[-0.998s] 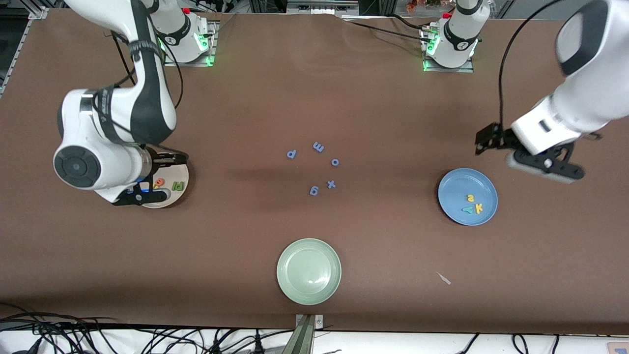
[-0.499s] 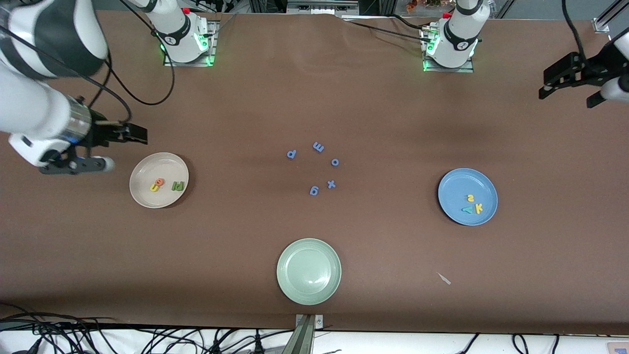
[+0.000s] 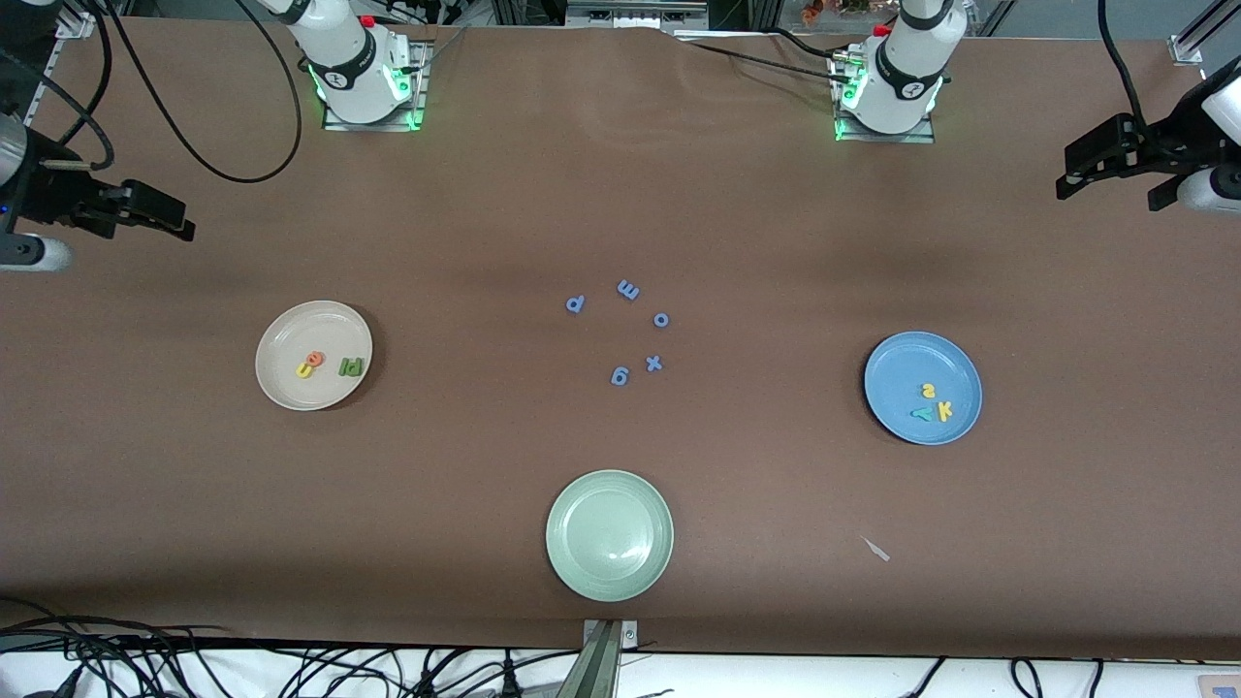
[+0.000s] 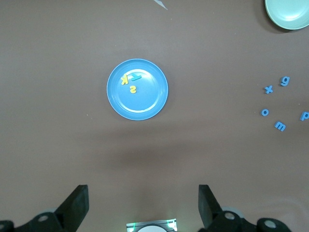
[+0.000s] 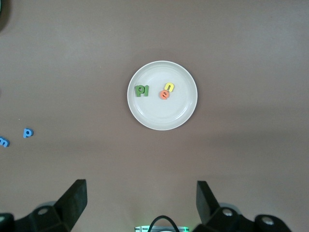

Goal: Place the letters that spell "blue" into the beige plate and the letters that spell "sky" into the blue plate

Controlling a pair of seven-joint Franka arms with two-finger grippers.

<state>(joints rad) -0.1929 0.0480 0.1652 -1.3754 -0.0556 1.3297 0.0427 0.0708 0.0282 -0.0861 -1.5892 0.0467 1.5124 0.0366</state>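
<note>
Now you have both hands raised and empty, each with its fingers spread wide. Your left hand [image 3: 1115,165] hangs over bare tabletop [image 3: 737,194] at the left arm's end, well apart from the blue plate [image 3: 897,364]. Your right hand [image 3: 155,215] hangs over bare tabletop at the right arm's end, well apart from the beige plate [image 3: 286,334].

In the beige plate you can see four foam letters: the green "b" [image 3: 355,366] with the green "l" [image 3: 342,367] just beside it, and the yellow "u" [image 3: 305,369] touching the orange "e" [image 3: 314,359]. Your right wrist view looks straight down on that plate [image 5: 145,108] between the spread fingers [image 5: 72,200].

In the blue plate lie the yellow "s" [image 3: 928,391], the yellow "k" [image 3: 943,411] and the teal "y" [image 3: 922,414], close together toward the side nearer the front camera. Your left wrist view shows the same plate [image 4: 149,104] framed by that hand's fingers [image 4: 77,203].

Between the two plates, mid-tabletop, five all-blue letters sit in a loose ring: "p" [image 3: 575,304], "m" [image 3: 628,289], "o" [image 3: 661,320], "x" [image 3: 653,364] and "g" [image 3: 620,375]. The pale green plate [image 3: 582,504] lies nearer the front camera than those, holding nothing. A small pale scrap [image 3: 875,549] lies on the tabletop between it and the blue plate.
</note>
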